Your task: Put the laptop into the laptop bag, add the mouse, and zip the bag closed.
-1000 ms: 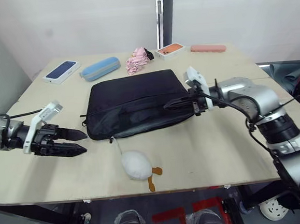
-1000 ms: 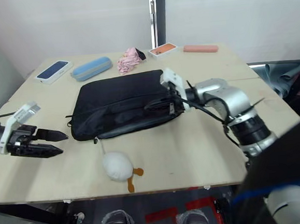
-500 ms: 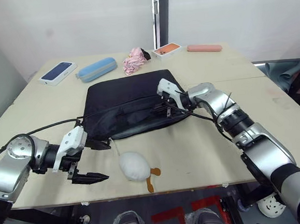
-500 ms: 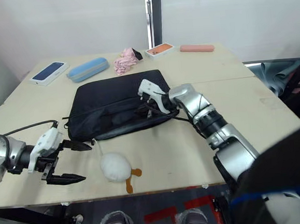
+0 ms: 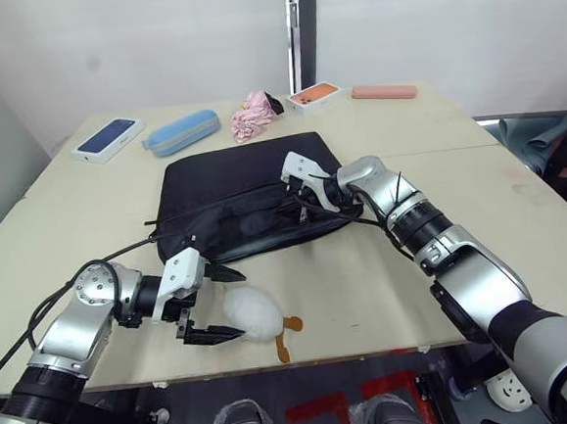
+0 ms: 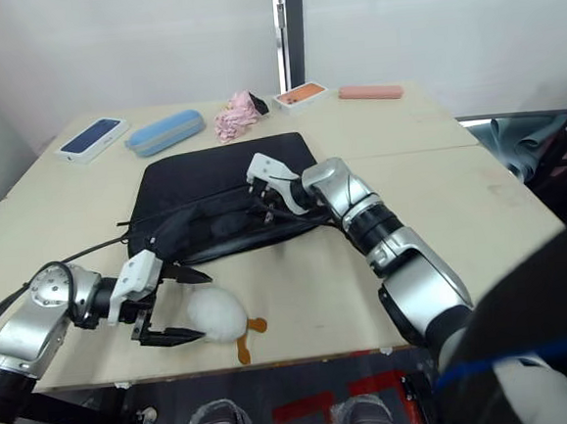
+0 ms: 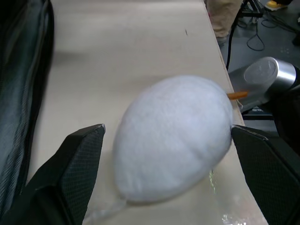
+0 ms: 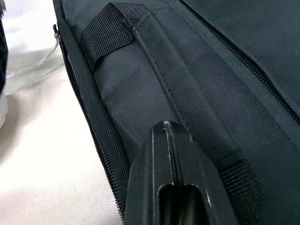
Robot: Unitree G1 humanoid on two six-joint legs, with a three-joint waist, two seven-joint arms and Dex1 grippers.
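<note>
I am holding the left gripper point(image 5: 217, 304) with its jaws spread wide around a puffy, fuzzy white oval thing point(image 5: 255, 312) with a small orange tag, the jaws flanking it without yet pressing in. This looks softer and rounder than a glossy flat mouse, so I am doubting it is the right object. The right gripper point(image 5: 296, 209) is resting with its jaws pressed together, empty, tips lying on the large flat black woven-fabric laptop bag point(image 5: 247, 190) near its strap handle and zipper. The bag is lying flat mid-bench, its near zipper edge looking partly open; I cannot tell whether a laptop is inside. Judging from this, the mouse and the zipping are both left to do. Pale, smooth wooden bench point(image 5: 387, 282) is carrying everything
</note>
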